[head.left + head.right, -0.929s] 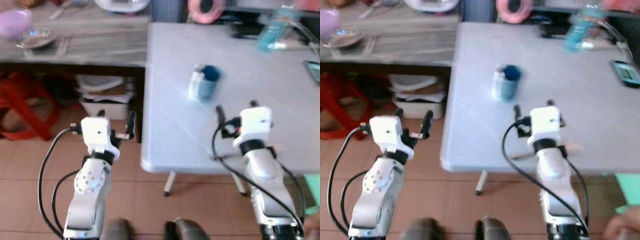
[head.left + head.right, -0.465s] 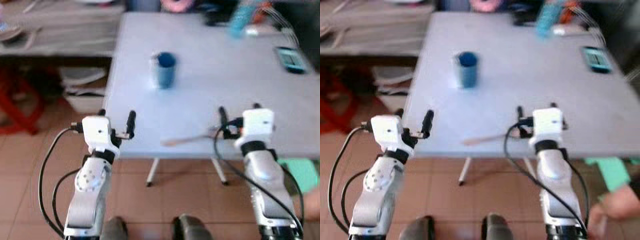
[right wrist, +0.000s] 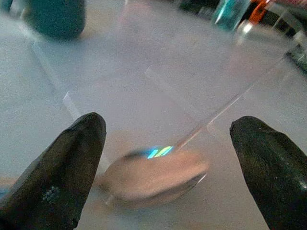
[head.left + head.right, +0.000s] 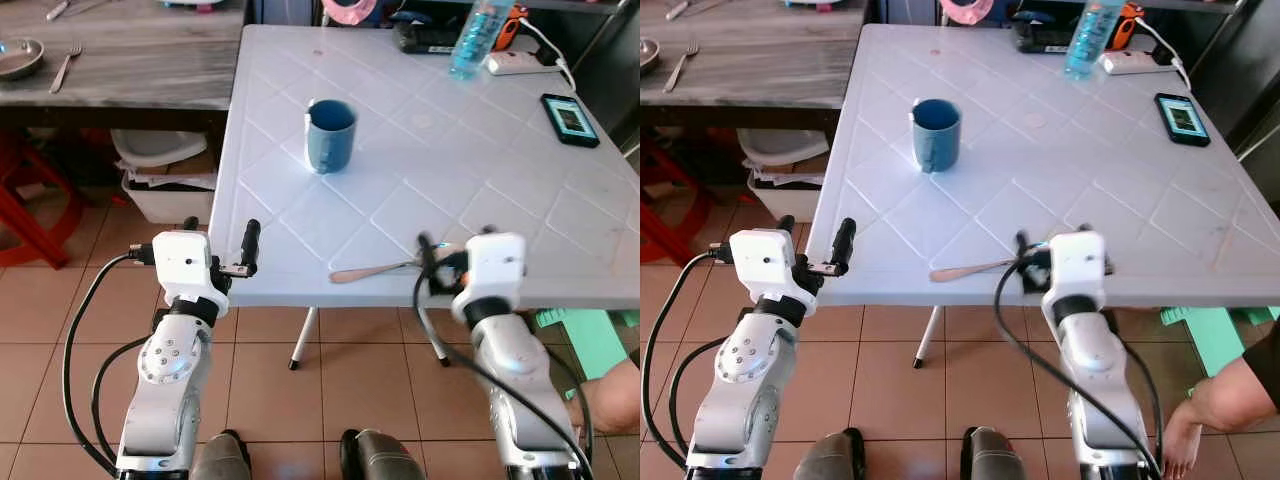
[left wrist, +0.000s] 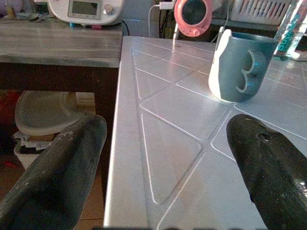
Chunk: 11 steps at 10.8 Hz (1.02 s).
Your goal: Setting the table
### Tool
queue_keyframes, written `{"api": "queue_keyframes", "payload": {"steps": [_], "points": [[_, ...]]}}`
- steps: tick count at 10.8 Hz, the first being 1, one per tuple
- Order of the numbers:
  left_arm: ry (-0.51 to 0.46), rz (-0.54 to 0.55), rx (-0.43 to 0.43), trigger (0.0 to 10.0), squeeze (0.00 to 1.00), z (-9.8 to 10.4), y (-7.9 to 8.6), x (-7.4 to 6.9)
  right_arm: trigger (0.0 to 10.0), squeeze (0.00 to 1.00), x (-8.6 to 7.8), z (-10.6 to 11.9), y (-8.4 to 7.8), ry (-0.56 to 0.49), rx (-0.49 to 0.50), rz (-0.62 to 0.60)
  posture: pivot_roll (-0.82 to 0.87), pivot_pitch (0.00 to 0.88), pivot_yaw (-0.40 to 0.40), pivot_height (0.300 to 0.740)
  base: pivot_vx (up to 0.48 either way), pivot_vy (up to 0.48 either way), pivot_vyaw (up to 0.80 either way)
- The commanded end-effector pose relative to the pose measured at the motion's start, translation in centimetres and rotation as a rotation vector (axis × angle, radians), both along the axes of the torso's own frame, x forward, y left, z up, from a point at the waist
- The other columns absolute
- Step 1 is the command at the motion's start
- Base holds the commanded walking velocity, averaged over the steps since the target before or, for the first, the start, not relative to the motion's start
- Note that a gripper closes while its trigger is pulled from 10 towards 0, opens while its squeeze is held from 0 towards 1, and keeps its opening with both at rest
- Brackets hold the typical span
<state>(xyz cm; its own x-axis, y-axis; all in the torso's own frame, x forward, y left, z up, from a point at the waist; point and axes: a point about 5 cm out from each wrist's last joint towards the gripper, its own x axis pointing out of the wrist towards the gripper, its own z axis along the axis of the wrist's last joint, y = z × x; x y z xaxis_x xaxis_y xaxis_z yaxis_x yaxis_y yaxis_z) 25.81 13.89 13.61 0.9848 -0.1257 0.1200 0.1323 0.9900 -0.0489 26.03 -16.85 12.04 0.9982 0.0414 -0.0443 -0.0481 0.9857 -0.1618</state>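
White table [image 4: 520, 190]: your right gripper [image 4: 445, 262], fingers spread, straddles the spoon [image 4: 375, 270] bowl; handle points left along the edge; left gripper [image 4: 220, 240] spread too

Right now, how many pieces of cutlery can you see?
2. A spoon lies near the front edge of the white table, just ahead of the right claw. A fork lies on the wooden counter beyond.

"Where do the head's two eyes look from?"
"High up, facing forward and down over the white table [image 4: 480, 150]; both share the blue mug [image 4: 329, 135]."
"And the wrists?"
"Low, just above the tabletop, each looking along its own arm's fingers."
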Motion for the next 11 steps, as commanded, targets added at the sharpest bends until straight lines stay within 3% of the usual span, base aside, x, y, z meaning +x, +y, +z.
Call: {"api": "queue_keyframes", "payload": {"steps": [1,5,11], "points": [[0.006,-0.009,0.009,10.0,0.0,-0.1,-0.1,0.0,10.0,0.0,-0.4,-0.4,-0.2,0.034,-0.001,0.005,-0.06,0.166,-0.025,0.74,0.0,0.0,0.0],[0.008,-0.018,0.008,10.0,0.0,-0.1,-0.2,0.1,10.0,0.0,-1.5,-0.9,-1.2,0.059,-0.028,-0.044,-0.06,0.168,-0.021,0.74,0.0,0.0,0.0],[0.016,-0.036,0.017,10.0,0.0,-0.1,-0.3,0.0,10.0,0.0,-0.7,-1.3,-2.9,0.088,-0.001,-0.131,-0.05,0.184,-0.008,0.74,0.0,0.0,0.0]]}}
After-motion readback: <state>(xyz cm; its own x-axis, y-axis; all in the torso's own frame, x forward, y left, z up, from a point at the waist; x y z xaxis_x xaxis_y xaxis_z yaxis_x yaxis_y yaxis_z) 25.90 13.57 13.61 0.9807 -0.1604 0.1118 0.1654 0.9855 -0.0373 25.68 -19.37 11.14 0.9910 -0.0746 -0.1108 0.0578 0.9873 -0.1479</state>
